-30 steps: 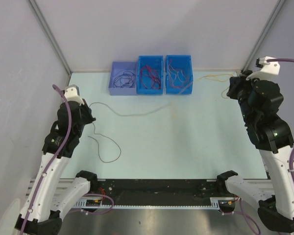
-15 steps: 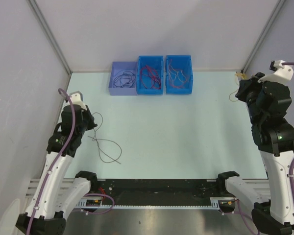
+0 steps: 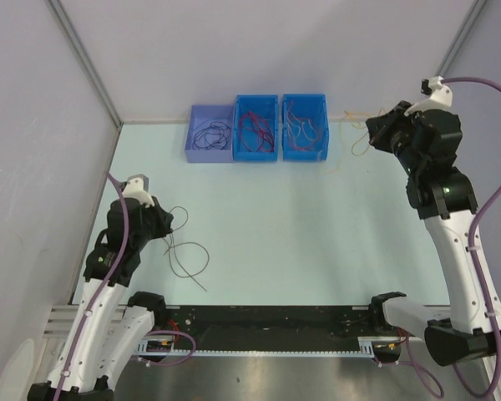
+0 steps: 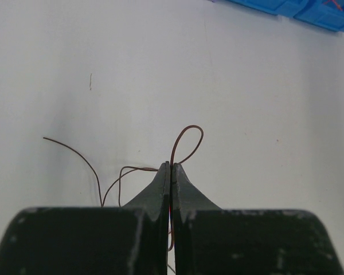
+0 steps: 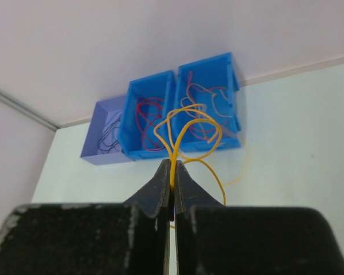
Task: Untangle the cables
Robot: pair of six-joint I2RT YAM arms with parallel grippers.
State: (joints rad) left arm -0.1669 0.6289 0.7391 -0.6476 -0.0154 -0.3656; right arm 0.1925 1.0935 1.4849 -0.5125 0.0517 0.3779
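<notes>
On my left wrist feed, the left pincer [image 4: 171, 167] is pressed together on a thin dark brown wire [image 4: 187, 136]. The wire rises from between the tips in 1 small loop just past them. 2 more stretches of it curve out to the left of the fingers, above the pale counter [image 4: 246, 86]. From overhead, this wire trails off the pincer in a loose curl toward the near edge, on the left side of the counter and well apart from the bins.

The right pincer [image 5: 172, 166] is clamped too, pinching a thin yellow wire [image 5: 190, 123]. The wire springs up from the tips in several bends, and 1 strand droops to the right. Overhead, this pincer sits high near the far right corner, with the yellow wire dangling below it, just right of the bin row. I cannot tell whether the wire touches the nearest bin.

3 bins stand side by side against the far wall. The lavender plastic bin [image 3: 209, 154] on the left holds black wires [image 3: 210, 132]. The middle blue plastic bin [image 3: 257, 156] holds red wires [image 3: 255, 129]. The right blue plastic bin [image 3: 305, 154] holds orange and red wires [image 3: 304, 125].
</notes>
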